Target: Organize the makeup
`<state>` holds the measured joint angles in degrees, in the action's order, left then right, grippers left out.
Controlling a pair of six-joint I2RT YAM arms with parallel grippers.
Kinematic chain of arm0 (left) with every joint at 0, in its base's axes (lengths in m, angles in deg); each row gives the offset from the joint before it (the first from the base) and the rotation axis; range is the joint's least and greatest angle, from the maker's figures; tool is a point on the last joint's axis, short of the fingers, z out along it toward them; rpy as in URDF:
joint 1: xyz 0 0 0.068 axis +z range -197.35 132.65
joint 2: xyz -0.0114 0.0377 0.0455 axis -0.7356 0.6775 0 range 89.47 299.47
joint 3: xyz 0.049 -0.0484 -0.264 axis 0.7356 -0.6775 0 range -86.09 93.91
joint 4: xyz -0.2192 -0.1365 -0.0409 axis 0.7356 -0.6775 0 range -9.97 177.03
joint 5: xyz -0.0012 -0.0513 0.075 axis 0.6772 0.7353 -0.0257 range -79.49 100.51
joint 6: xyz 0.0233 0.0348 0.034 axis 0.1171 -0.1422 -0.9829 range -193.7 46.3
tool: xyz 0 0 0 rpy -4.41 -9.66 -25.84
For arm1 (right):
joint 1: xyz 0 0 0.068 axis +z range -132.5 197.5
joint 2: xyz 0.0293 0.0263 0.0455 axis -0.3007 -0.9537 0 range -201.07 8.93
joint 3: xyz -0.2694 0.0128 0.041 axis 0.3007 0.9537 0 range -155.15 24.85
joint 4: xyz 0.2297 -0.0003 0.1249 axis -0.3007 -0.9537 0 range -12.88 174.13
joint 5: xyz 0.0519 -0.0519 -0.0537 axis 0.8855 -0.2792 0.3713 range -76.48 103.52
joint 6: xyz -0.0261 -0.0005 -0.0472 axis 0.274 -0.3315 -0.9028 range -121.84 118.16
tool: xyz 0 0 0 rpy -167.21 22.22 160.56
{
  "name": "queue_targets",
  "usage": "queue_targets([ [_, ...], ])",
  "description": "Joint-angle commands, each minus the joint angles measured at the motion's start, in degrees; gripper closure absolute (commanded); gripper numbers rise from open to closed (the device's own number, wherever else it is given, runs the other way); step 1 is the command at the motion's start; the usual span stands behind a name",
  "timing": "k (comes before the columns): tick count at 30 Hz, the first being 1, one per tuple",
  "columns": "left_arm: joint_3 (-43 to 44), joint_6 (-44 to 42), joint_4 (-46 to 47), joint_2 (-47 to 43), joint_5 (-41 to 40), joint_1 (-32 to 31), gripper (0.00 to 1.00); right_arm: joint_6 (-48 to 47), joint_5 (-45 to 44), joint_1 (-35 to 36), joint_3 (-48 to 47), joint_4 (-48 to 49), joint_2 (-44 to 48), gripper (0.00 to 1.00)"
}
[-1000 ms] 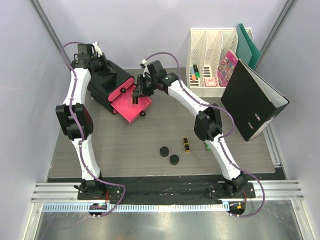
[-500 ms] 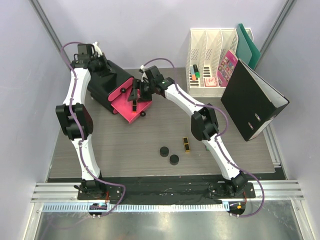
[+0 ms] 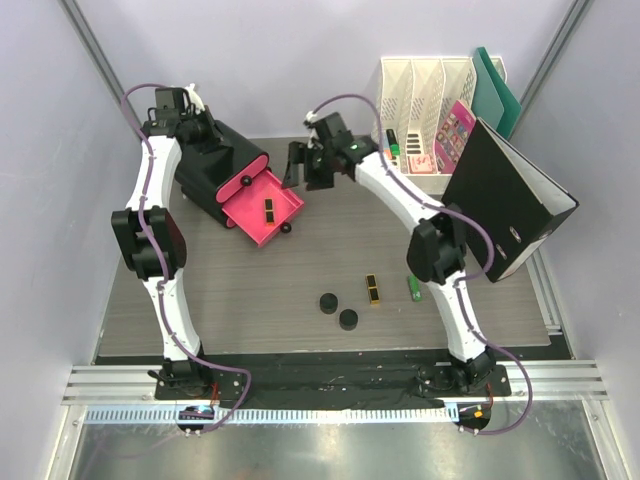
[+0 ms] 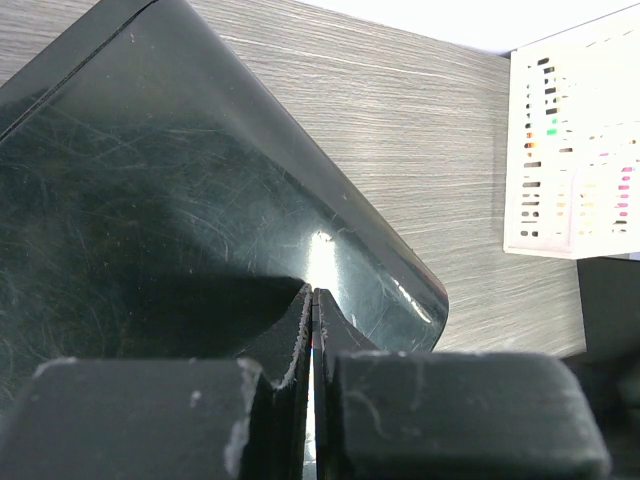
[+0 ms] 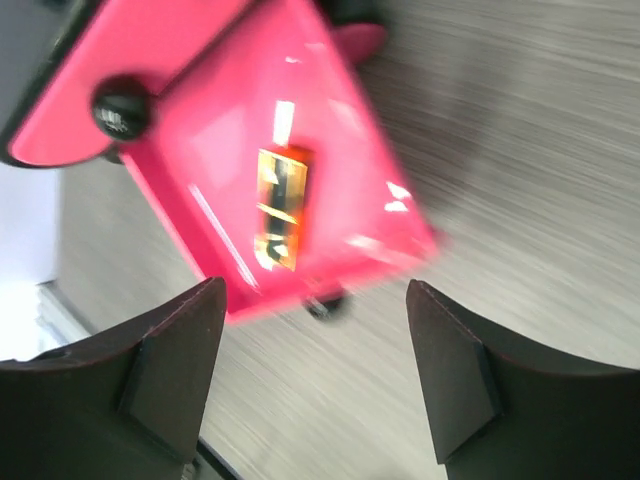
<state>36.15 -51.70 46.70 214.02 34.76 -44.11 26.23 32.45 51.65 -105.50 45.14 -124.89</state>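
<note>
A black-and-gold case (image 3: 269, 210) lies in the open pink drawer (image 3: 248, 222) of the black box (image 3: 215, 172); the right wrist view shows the case (image 5: 282, 208) on the drawer floor (image 5: 215, 150). My right gripper (image 3: 297, 168) hangs open and empty just right of the drawer, its fingers (image 5: 175, 360) wide apart. My left gripper (image 4: 313, 297) is shut with nothing in it, against the box's glossy top (image 4: 150, 180). On the table lie two black round compacts (image 3: 328, 302) (image 3: 348, 319), another black-and-gold case (image 3: 372, 290) and a green tube (image 3: 412, 290).
A white file organizer (image 3: 425, 75) stands at the back right with marker pens (image 3: 392, 148) and a pink card (image 3: 455, 130) in it. A black binder (image 3: 505, 200) leans beside it, a green folder (image 3: 495, 90) behind.
My right gripper has opened, left the black-and-gold case in the pink drawer and drawn back up and to the right. The left arm has not moved.
</note>
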Motion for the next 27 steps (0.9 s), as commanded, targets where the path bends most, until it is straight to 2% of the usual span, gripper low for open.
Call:
queue_targets([
  [1,-6.04,-4.16,-20.66,9.83,-8.34,0.01,1.0,-8.02,-10.06,-2.16,0.26,-21.77,6.91,0.21],
  [4,-6.04,-4.42,-20.83,9.83,-8.69,0.01,1.0,-10.58,-12.52,-2.16,5.16,-30.77,7.78,0.2],
  [8,-6.13,-4.68,-20.92,9.83,-8.87,-0.08,1.0,-11.37,-11.91,-2.07,15.45,-35.46,9.8,0.19],
  [14,-6.48,-4.77,-21.1,9.92,-8.78,-0.08,1.0,-11.9,-8.39,-0.85,26.8,-36.07,12.7,0.19],
  [20,-6.48,-4.68,-21.01,10.01,-8.6,0.01,1.0,-11.55,-12.96,0.13,30.85,-37.48,12.97,0.19],
  [27,-6.83,-4.77,-21.19,9.83,-8.52,-0.08,1.0,-11.11,-14.1,0.13,37.97,-35.29,11.91,0.28],
])
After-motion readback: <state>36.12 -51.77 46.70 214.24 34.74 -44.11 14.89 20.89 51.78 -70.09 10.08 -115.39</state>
